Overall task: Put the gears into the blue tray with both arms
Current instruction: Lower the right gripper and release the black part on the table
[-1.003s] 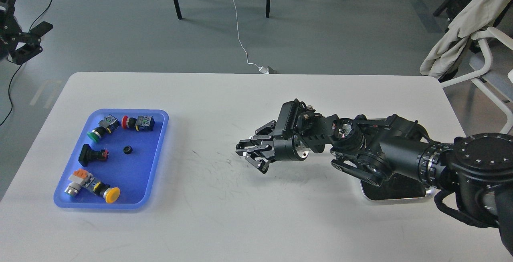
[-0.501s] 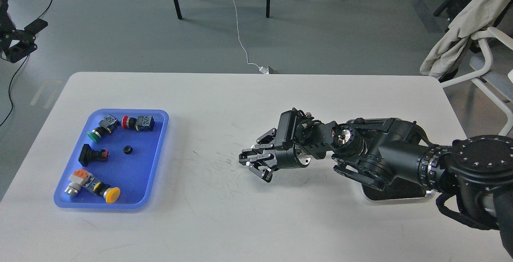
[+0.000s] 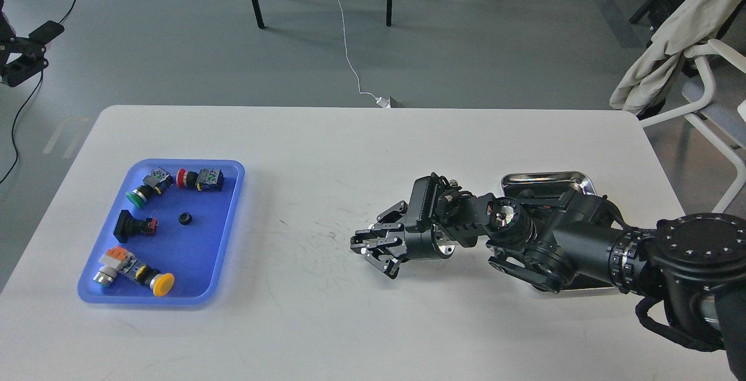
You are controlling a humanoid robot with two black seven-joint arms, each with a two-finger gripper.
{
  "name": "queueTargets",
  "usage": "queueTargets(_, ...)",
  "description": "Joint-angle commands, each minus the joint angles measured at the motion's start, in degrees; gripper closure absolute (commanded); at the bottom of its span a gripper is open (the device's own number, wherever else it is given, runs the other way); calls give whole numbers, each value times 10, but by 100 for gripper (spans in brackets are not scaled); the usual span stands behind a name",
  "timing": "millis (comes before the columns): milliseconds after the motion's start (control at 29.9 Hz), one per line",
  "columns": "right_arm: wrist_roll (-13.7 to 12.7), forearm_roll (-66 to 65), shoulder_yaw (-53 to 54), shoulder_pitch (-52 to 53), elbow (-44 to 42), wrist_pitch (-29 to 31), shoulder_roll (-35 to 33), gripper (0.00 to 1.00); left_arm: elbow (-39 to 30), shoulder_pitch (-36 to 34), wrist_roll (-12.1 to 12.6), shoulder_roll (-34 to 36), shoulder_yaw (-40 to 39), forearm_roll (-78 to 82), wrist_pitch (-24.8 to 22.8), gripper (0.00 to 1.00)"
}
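Note:
The blue tray lies on the left of the white table. One small black gear rests flat near the tray's middle, among several push-button switches. My right gripper hovers low over the table's centre, well to the right of the tray. It points left, its jaws are nearly closed, and a small black knob sits between them. My left gripper hangs at the top left edge, off the table and over the floor, with its fingers apart and empty.
A shiny steel tray sits at the right, partly hidden under my right arm. Switches with green, red and yellow caps and a black square-headed one lie in the blue tray. Chair legs and cables are beyond the table.
My right gripper has drawn back to the right and toward the table's near side, uncovering more of the steel tray. The left gripper has barely moved.

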Motion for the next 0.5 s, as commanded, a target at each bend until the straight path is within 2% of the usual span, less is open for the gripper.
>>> queueTargets(0,0,1,2,-1,0,-2,0,78,-1,0,0,2,0,0,-1,1)
queueTargets(33,0,3,3,-1,0,-2,0,71,0,0,0,2,0,0,-1,1)
queueTargets(134,0,12,24,0,-1,-2,0,43,-1,0,0,4,0,0,-1,1)
queueTargets(234,0,14,54,0,-2,0,0,38,-1,1,0,4,1,0,-1,1)
queueTargets(301,0,16,60,0,-2,-1,0,31,0,1,0,4,1,0,-1,1)
queueTargets(401,0,35,68,2,-4,-1,0,30,0,1,0,4,1,0,-1,1)
queueTargets(468,0,61,84,4,-9,0,0,25,0,1,0,4,1,0,-1,1)
